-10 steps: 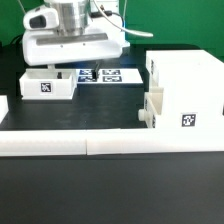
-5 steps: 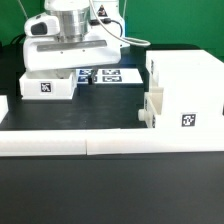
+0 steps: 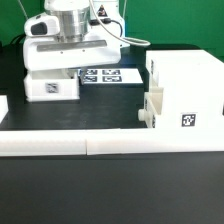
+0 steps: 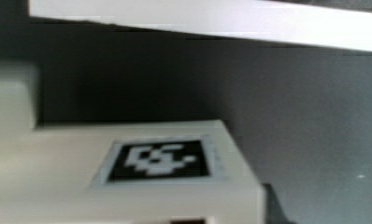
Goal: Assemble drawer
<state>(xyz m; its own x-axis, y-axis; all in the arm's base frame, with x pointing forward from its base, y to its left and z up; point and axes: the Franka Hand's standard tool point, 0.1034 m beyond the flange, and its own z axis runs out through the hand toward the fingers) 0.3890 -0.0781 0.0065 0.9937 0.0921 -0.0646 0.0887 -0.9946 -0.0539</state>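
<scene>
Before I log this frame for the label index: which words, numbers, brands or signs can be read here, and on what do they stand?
No words, numbers or brand names can be read in either view.
Drawer housing: one square black-and-white tag, a pattern, no text.
Small tray below the gripper: one such tag, also in the wrist view; no characters.
Marker board: several tags, too small to make out.

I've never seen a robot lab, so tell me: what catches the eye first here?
The big white robot gripper hangs low over a small white plastic tray with a square black-and-white tag, at the exterior view's left. On the right stands the tall white boxy housing, also tagged. A long low white border wall runs across the front.
</scene>
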